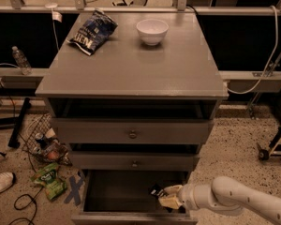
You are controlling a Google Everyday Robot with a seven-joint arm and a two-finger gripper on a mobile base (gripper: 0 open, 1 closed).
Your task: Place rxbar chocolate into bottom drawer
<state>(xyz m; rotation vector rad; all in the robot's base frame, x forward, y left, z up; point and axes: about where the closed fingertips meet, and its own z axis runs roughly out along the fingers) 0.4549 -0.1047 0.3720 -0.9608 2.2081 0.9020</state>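
The bottom drawer (107, 193) is pulled open, its inside dark. My gripper (167, 197) reaches in from the right, over the drawer's right part, on a white arm. A small black rxbar chocolate (156, 191) sits at the fingertips, inside the drawer opening. The pale fingers (170, 201) appear closed on it.
A dark blue chip bag (92, 31) and a white bowl (152, 31) stand on the grey cabinet top (131, 69). Two shallower drawers (131, 134) with knobs sit above. Green packets (49, 181), clutter, a shoe and cables lie on the floor to the left.
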